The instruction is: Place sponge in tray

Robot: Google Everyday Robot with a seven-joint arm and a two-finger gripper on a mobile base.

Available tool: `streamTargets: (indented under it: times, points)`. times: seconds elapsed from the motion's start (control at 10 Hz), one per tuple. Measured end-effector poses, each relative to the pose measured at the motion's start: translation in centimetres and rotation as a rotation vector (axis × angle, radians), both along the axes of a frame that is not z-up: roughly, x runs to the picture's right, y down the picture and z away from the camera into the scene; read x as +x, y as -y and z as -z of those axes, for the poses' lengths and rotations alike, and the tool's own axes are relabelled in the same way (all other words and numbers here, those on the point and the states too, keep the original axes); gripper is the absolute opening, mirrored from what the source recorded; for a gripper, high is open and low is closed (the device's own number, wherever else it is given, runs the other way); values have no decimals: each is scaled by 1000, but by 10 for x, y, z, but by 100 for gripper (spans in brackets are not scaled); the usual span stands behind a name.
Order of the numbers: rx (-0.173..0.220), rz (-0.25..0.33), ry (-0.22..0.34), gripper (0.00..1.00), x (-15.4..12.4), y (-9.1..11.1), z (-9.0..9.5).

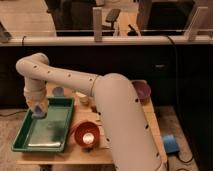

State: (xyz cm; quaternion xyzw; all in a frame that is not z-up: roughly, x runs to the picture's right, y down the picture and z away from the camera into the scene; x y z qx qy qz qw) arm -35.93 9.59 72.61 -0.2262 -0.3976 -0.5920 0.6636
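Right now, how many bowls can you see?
2: orange bowl beside the tray, purple bowl at far right. The arm may hide others. The gripper hangs over the tray.
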Motion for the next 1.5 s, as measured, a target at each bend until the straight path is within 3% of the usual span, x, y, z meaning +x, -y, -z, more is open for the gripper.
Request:
streamTargets:
  times: [1.0,1.1,1.5]
  points:
    - [-16,15,-15,3,4,-5,0]
    - [-17,16,-15,8,3,-4,0]
    - [-22,20,-23,51,4,-7,0]
